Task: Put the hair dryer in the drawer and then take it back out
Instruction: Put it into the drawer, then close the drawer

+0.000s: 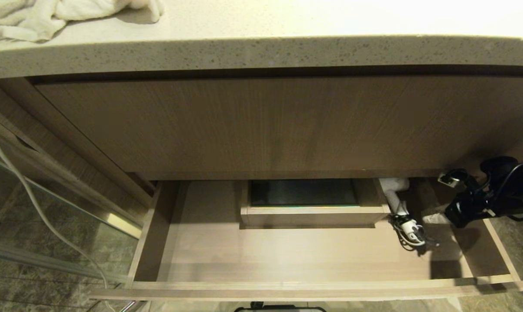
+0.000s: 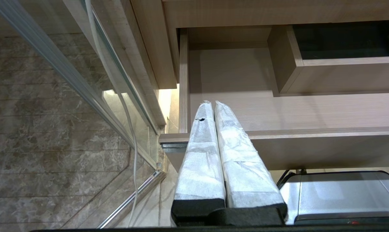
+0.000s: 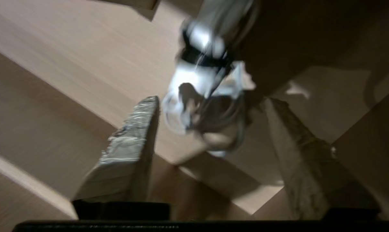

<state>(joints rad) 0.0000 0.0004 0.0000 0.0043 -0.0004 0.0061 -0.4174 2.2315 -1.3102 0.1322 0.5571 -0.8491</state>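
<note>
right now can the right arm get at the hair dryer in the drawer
Probably yes: the right gripper hangs open just above the hair dryer, which lies in the open drawer with nothing between them.

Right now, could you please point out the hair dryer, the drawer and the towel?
hair dryer point(image 1: 406, 225): head view, its handle.
drawer point(image 1: 287, 289): head view, its front edge.
towel point(image 1: 36, 17): head view, its folds.

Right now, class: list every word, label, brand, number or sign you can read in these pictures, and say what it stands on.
None can be read.
The hair dryer in the drawer shows no legible marking; in the right wrist view it is blurred.
The towel and the countertop carry no text.
</note>
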